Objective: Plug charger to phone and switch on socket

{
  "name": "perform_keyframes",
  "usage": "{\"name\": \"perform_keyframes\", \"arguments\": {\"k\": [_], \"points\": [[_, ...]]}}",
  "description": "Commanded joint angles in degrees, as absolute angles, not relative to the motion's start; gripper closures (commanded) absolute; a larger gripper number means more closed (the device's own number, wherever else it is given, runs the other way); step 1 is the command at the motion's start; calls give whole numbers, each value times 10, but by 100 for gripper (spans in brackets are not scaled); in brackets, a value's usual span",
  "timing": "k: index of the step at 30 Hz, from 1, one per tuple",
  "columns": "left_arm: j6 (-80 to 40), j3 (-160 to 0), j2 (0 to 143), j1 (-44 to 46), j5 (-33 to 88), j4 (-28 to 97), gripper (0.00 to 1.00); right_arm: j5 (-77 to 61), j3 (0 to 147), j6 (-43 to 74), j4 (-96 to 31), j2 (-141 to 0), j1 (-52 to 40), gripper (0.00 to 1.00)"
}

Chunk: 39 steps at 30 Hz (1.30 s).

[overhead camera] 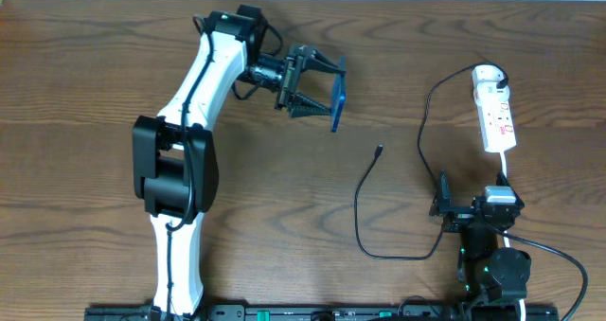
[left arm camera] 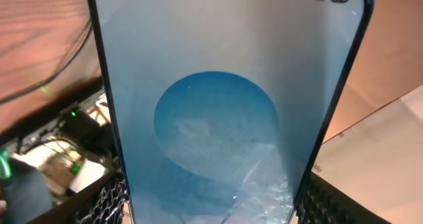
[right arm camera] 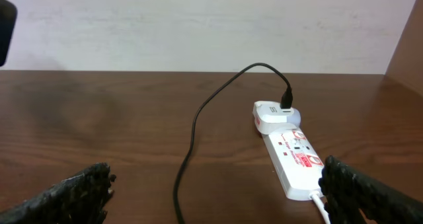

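My left gripper (overhead camera: 317,89) is shut on the phone (overhead camera: 337,99) and holds it edge-on above the table at the back centre. In the left wrist view the phone's light blue screen (left arm camera: 218,118) fills the frame between the fingers (left arm camera: 211,207). The charger, a thin black cable (overhead camera: 365,217), runs from the round white plug head (overhead camera: 487,74) and loops to its free plug end (overhead camera: 378,151) on the table. The white socket strip (overhead camera: 498,117) lies at the right. My right gripper (overhead camera: 469,205) is open and empty, low at the right. In its wrist view (right arm camera: 218,197) the cable (right arm camera: 192,138) and strip (right arm camera: 294,158) lie ahead.
The strip's white cord (overhead camera: 507,169) runs down past the right arm. A pale wall (right arm camera: 198,26) stands behind the table's far edge.
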State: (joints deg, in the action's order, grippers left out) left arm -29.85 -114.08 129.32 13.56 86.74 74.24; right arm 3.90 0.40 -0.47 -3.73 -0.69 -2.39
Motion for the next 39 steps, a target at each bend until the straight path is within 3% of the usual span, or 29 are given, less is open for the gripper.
{"name": "perform_keyframes", "arguments": {"k": [1, 39], "points": [[-312, -1154, 1279, 120, 901, 750, 28, 43, 3, -5, -39, -4, -30, 1], [-298, -1154, 1258, 61, 901, 776, 28, 43, 3, -5, -39, -4, -30, 1]]}}
